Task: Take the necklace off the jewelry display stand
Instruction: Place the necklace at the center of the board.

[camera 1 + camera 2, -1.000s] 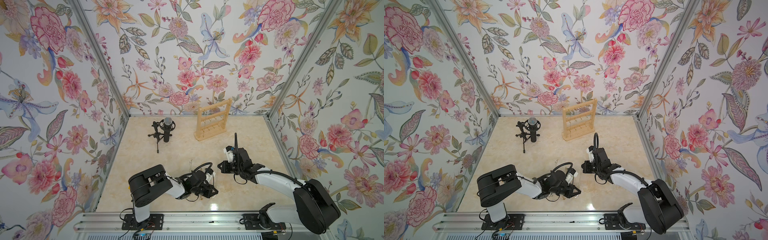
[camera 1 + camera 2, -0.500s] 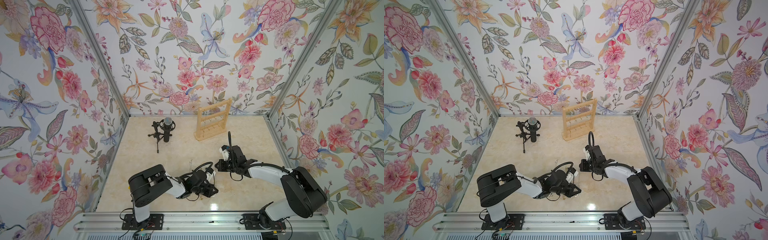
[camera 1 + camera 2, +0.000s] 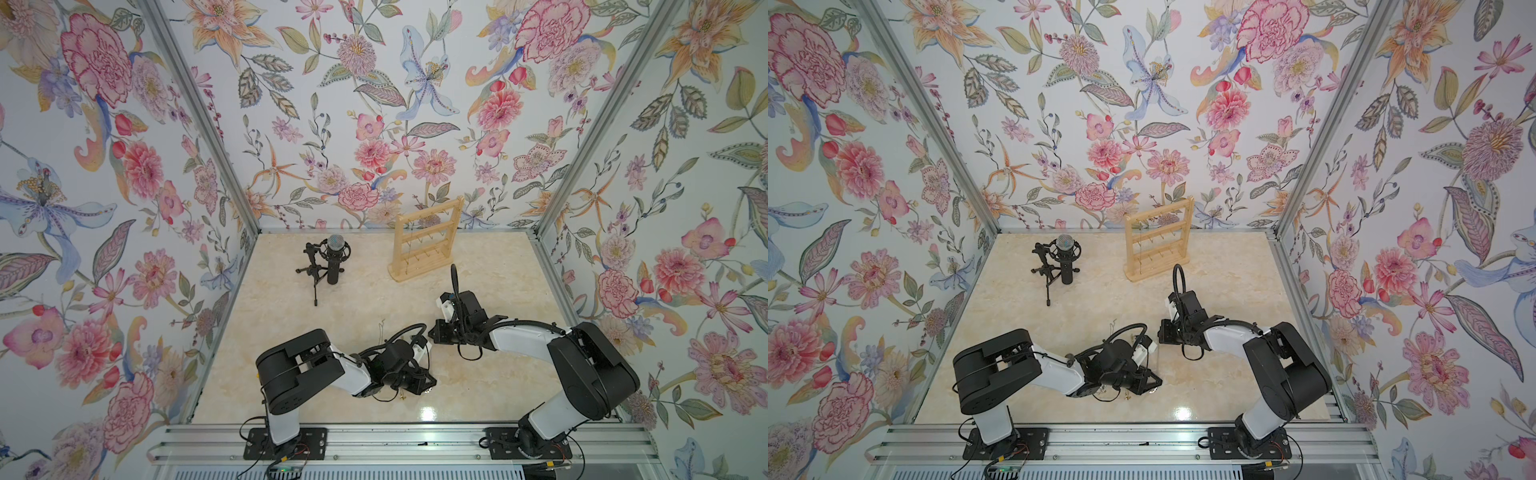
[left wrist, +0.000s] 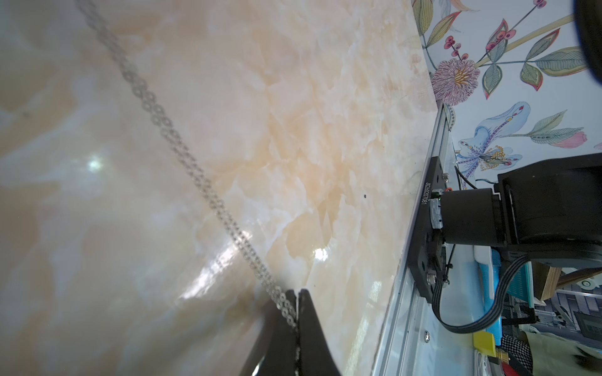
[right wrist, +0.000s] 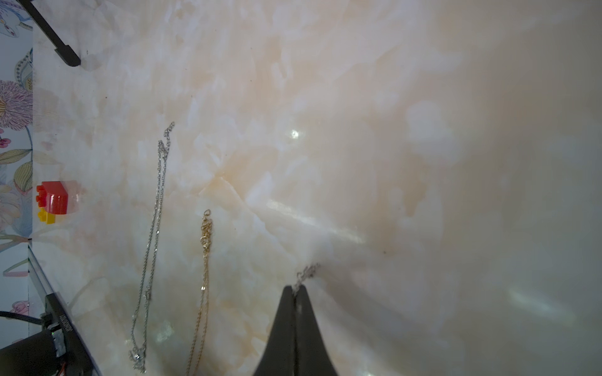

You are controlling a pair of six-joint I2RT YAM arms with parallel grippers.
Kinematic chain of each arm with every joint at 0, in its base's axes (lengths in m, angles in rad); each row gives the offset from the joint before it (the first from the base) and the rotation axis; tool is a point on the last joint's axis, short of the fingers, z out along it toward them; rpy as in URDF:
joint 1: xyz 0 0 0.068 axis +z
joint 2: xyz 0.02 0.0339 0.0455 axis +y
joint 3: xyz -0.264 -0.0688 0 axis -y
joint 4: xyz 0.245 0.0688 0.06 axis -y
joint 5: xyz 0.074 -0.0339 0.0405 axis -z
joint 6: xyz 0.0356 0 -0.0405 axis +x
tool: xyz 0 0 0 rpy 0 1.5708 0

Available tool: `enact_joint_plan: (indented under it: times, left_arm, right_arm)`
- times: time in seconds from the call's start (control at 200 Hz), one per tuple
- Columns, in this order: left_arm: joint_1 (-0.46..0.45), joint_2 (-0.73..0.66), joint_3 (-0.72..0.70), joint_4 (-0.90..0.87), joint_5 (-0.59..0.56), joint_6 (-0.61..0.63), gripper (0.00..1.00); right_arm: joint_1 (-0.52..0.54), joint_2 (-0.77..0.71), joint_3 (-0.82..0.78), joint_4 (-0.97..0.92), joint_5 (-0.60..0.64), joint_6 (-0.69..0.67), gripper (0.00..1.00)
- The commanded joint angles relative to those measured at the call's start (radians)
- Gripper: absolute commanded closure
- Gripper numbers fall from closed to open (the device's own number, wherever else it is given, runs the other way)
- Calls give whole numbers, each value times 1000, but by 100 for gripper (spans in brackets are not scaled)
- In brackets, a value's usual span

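Left gripper (image 4: pixel 297 294) pinched shut on taut silver necklace (image 4: pixel 182 153), right gripper (image 5: pixel 295 289) clamped on its end, jewelry display stand (image 3: pixel 426 239) far back, well apart.

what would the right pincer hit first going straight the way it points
Probably the bare marble tabletop; the right pincer, shut on a silver chain end, has nothing else ahead. Depth unclear.

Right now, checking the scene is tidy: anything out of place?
A red-and-yellow toy block sits on the tabletop by the wall, unrelated to jewelry; a silver necklace and a gold necklace lie loose nearby.
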Motion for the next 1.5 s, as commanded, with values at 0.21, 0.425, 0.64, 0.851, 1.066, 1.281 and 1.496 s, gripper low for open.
enact_joint_plan:
  times: [0.21, 0.425, 0.64, 0.851, 1.066, 1.281, 1.496]
  left_arm:
    - [-22, 27, -8, -95, 20, 4, 94]
    - [-22, 29, -9, -95, 21, 3, 93]
    - [-22, 32, -6, -95, 23, 3, 93]
    - [-22, 28, 1, -111, 17, 10, 90]
    - [-22, 24, 3, -121, 10, 12, 86]
    - [-22, 17, -1, -124, 4, 10, 82]
    - [-23, -1, -12, -128, -7, 10, 79]
  right_arm:
    - [-24, 32, 40, 45, 25, -6, 95]
    - [-32, 36, 39, 46, 36, 4, 82]
    - [-43, 38, 32, 51, 27, 10, 80]
    - [-42, -3, 14, 56, -4, 0, 82]
    - [-31, -24, 0, 29, -1, -16, 86]
    - [1, -5, 36, -29, 39, -47, 86]
    - [25, 20, 75, -80, 92, -65, 85]
